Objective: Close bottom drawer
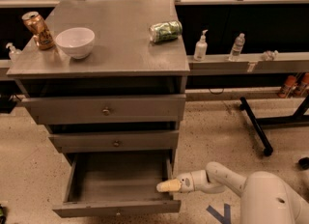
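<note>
Gripper (169, 186) hovers at the front right corner of the bottom drawer (96, 210), which stands pulled out; whether the gripper is parted or closed is unclear. On the cabinet top (120, 59): brown can (38, 30) at the left edge, white bowl (75, 42), green can (165, 31) lying near the right edge.

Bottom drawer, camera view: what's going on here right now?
The robot is working on the bottom drawer, which is pulled well out and not yet closed. Its arm reaches in low from the right, with the hand at the drawer's right side wall near the front corner. Whether it is touching cannot be told. On the cabinet top sit a bowl, an upright can and a can lying on its side.
</note>
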You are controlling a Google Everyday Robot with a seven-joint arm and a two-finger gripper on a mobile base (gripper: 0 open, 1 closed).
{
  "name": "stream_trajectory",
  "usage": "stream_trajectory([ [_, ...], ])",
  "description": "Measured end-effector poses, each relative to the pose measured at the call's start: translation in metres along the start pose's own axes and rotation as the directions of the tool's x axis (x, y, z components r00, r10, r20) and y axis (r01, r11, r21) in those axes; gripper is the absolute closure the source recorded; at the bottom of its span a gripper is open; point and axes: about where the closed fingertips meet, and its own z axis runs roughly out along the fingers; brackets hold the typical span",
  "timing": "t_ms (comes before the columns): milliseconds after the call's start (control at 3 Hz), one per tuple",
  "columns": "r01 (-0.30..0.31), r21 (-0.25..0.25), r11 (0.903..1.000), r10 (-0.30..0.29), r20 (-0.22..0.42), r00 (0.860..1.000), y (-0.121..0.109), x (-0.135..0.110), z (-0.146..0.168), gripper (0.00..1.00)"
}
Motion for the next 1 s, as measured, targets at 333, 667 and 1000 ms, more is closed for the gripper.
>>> stream_trajectory([
  [333,-0.058,-0.174,0.9831,0.057,-0.01,0.998,0.012,0.032,0.029,0.46],
  [667,-0.083,-0.214,0.9732,0.083,-0.008,0.996,0.018,0.056,0.042,0.69],
  [1000,-0.036,-0.185,0.982,0.047,0.052,0.998,0.031,0.078,0.05,0.92],
])
